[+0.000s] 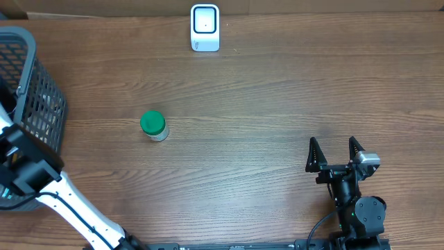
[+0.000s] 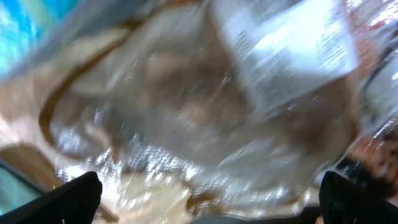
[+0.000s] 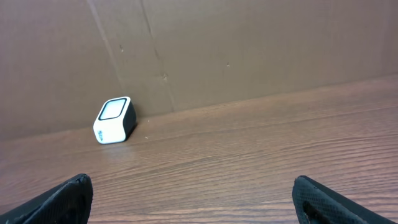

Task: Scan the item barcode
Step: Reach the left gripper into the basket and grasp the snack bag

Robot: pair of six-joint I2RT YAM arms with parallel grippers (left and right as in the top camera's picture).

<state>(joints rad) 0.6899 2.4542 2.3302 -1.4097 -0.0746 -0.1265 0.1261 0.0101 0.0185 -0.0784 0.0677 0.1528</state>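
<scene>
Dark mesh basket (image 1: 43, 104) at the left edge of the wood-grain worktop (image 1: 277, 104), brown cardboard wall (image 3: 249, 50) at the far side

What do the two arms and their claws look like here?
The left arm is a white link with a black cable along it and black joints. The right arm is black, with a grey block at the wrist. The right claw has two pointed black fingers; the left claw shows black tips too.
</scene>
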